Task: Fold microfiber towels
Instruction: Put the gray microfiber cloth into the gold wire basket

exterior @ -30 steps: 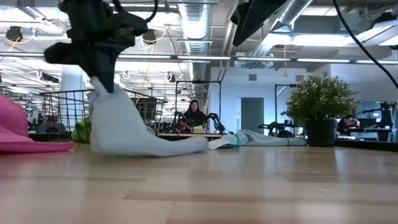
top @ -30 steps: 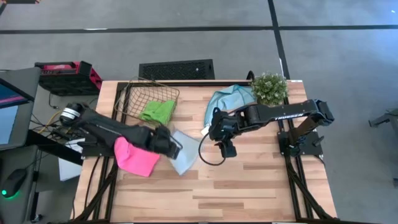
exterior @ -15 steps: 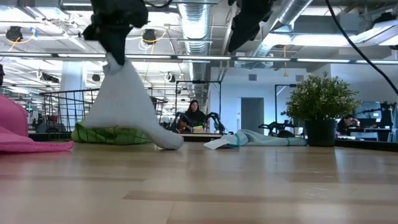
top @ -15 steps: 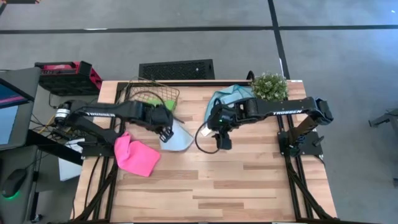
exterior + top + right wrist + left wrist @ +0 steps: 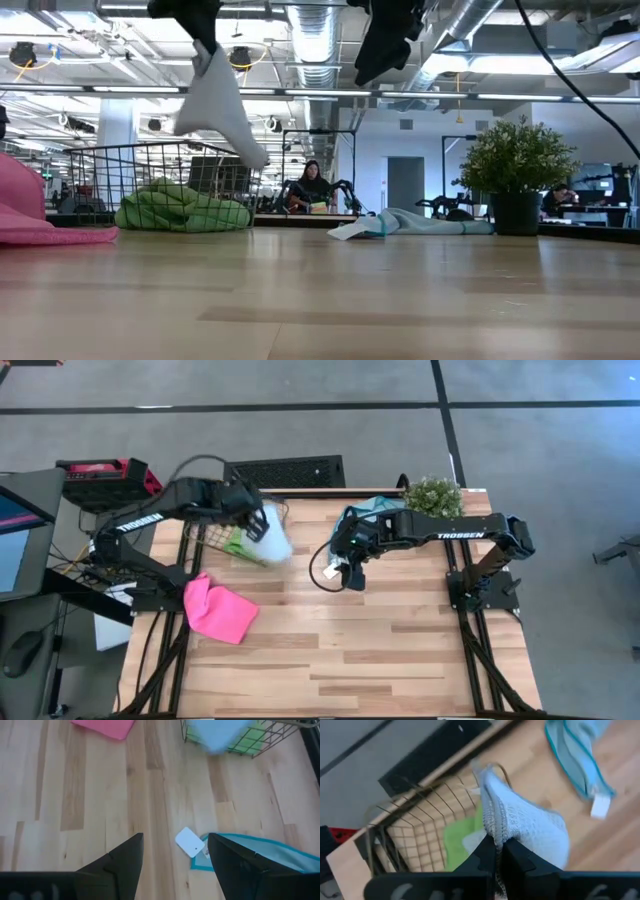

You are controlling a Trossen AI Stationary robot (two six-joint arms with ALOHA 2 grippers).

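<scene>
Left gripper point(image 5: 496, 851) pinched shut on grey towel point(image 5: 268, 542), dangling over basket point(image 5: 205, 532) rim. Release only once fully above green towel point(image 5: 240, 543). Right gripper point(image 5: 172, 851) spread, empty, above teal towel point(image 5: 370, 510).

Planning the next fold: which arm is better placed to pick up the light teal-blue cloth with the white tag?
The right. Its open gripper hovers right at the light teal-blue cloth, while the left gripper is holding the pale grey cloth above the wire basket.
</scene>
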